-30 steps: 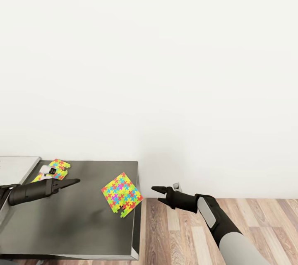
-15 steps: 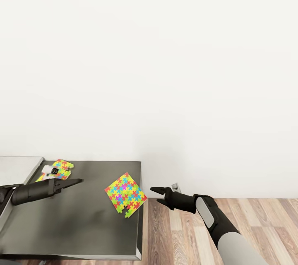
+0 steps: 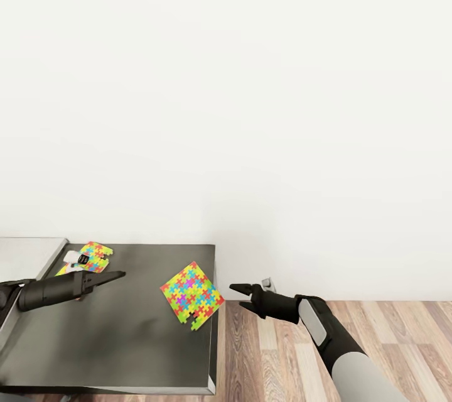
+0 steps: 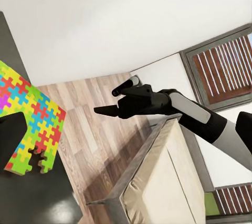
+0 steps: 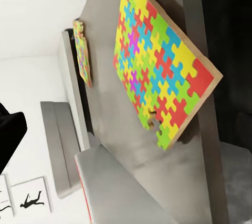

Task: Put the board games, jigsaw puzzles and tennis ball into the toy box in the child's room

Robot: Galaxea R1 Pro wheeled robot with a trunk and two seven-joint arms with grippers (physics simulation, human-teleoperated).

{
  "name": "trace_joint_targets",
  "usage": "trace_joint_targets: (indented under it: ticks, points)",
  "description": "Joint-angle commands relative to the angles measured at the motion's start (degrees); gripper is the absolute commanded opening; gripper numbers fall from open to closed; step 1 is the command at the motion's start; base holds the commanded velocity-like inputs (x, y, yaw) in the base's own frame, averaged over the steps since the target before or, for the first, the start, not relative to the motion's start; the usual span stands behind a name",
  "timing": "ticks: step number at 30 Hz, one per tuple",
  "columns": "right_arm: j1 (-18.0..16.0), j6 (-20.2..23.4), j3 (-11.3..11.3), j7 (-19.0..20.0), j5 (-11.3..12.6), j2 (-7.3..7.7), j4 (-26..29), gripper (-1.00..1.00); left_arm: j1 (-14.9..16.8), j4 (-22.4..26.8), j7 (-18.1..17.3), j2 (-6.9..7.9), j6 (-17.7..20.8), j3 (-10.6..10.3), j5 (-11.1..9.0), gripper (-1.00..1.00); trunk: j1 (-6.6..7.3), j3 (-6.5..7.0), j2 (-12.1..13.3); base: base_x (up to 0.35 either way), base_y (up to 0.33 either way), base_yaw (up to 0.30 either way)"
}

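Note:
A jigsaw puzzle [image 3: 191,292] of yellow, green, red and blue pieces lies flat at the right edge of the table's dark grey section [image 3: 125,339], one corner just over the edge. It also fills much of the right wrist view as the jigsaw puzzle [image 5: 157,71]. A second jigsaw puzzle [image 3: 94,255] lies at the back left with a small white part of my left arm in front of it. My right gripper [image 3: 240,295] hovers open over the floor, just right of the near puzzle. My left gripper [image 3: 116,275] hangs low over the table, left of that puzzle, empty and apparently open.
A lighter grey table top [image 3: 25,254] adjoins at the far left. The white wall stands right behind the table. Wood-plank floor [image 3: 376,326] spreads to the right. The left wrist view shows the beige bed [image 4: 163,182] and a window [image 4: 226,61].
The whole picture has slid slightly, so the table and puzzles sit a little further right. The gap between my right gripper and the near puzzle has shrunk. Both arms keep their pose.

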State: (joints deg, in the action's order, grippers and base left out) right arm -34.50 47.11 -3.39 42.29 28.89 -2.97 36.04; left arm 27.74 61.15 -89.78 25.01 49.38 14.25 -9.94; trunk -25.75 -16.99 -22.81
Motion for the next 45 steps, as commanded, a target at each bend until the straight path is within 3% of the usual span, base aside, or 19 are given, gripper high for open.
trace_joint_targets:
  ticks: [1, 8, 17, 21, 31, 45]
  points:
    - [0.0, 0.3, -0.3, 0.2, -0.1, -0.06, 0.0, 1.00, 0.0, 0.0, -0.2, 0.01, 0.6, 0.0, 0.0, 1.00, -0.03, -0.10, -0.1, 0.000, 0.000, 0.000]
    - [0.0, 0.2, -0.3, 0.2, -0.1, 0.20, 0.0, 1.00, 0.0, -0.1, -0.2, 0.03, 0.6, 0.2, -0.2, 1.00, -0.03, -0.10, -0.1, 0.000, 0.000, 0.000]
    - [0.0, -0.3, -0.4, 0.2, -0.2, 0.51, 0.0, 1.00, 0.0, -0.1, -0.2, 0.07, 0.6, 0.2, -3.3, 1.00, -1.79, -1.54, -3.3, 0.000, 0.000, 0.000]
    - [0.0, -0.4, -0.4, 0.2, -0.2, 0.51, 0.0, 1.00, 0.0, 0.2, -0.2, 0.11, 0.8, 0.2, -3.9, 1.00, -1.79, -1.54, -3.3, 0.000, 0.000, 0.000]
    - [0.0, -0.5, -0.4, 0.2, -0.2, 0.42, 0.0, 1.00, -0.5, 4.8, -0.2, 0.13, 3.4, 0.2, -4.3, 1.00, -1.79, -1.54, -3.3, 0.000, 0.000, 0.000]
    - [0.0, -0.6, -0.4, 0.2, -0.3, 0.42, 0.0, 1.00, -0.8, 6.9, -0.2, 0.08, 4.4, 0.2, -4.3, 1.00, -4.86, -4.05, -8.9, 0.000, 0.000, 0.000]
